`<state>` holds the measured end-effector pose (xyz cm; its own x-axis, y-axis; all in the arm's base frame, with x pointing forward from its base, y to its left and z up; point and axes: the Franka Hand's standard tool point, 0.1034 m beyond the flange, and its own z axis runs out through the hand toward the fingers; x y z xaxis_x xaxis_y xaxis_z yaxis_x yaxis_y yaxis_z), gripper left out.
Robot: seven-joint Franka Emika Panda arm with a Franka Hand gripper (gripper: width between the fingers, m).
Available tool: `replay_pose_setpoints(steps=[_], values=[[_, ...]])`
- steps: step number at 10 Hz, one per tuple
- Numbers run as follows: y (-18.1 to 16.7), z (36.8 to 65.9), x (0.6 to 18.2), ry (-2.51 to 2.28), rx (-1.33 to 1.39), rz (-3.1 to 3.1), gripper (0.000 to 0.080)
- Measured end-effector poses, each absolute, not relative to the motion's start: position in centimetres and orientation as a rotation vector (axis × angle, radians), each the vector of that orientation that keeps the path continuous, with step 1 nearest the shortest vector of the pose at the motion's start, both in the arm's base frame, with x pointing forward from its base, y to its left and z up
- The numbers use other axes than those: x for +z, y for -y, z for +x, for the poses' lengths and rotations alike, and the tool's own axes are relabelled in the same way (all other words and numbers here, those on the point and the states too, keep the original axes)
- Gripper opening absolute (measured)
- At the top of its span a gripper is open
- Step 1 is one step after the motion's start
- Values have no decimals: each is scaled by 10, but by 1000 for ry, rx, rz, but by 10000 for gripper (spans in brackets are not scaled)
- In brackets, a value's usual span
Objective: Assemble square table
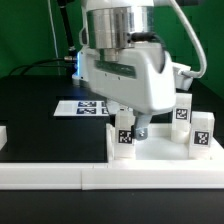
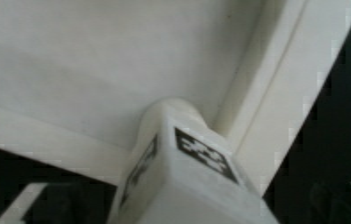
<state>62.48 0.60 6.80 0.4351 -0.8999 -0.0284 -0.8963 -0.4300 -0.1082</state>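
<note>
In the exterior view you see the white Franka arm's two-finger gripper (image 1: pixel 131 122) lowered over the large flat white plastic square panel (image 1: pixel 160 152), which lies on the black table (image 1: pixel 30 100) just behind the long low white rail (image 1: pixel 60 175) that runs along the near edge. Directly under the gripper a small white block leg with a black-and-white tag (image 1: pixel 125 139) stands upright on the panel, and the dark fingertips sit at its top and side; the fingers are open and not holding this leg, though the wrist housing hides most of them. Toward the exterior view's right, two more white tagged block legs (image 1: pixel 203 133) and (image 1: pixel 182 108) stand upright near the panel's far edge, apart from the gripper. Behind the arm, the flat marker board (image 1: pixel 78 108) with printed tags lies on the table, well apart from the panel. A green backdrop (image 1: pixel 30 30) closes the scene at the rear. In the wrist view you look along the leg under the gripper: its white body fills the middle of the frame, with one black-and-white tag facing the camera. The pale surface of the square panel (image 2: pixel 83 60) lies behind it, with a raised white edge (image 2: pixel 287 80) running alongside, and the dark table shows beyond that edge.
</note>
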Motion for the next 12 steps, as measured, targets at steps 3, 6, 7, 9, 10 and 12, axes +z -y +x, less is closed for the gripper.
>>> replay_pose_setpoints(steps=[3, 6, 7, 9, 10, 12], values=[[-5, 625, 68, -1366, -67, -2715, 648], [-14, 625, 68, -590, -101, -3062, 649], [-17, 624, 67, -409, -100, -3100, 649], [-16, 624, 67, -442, -101, -3095, 649], [-16, 624, 67, -445, -101, -3094, 533], [-8, 625, 68, -652, -103, -3059, 396]])
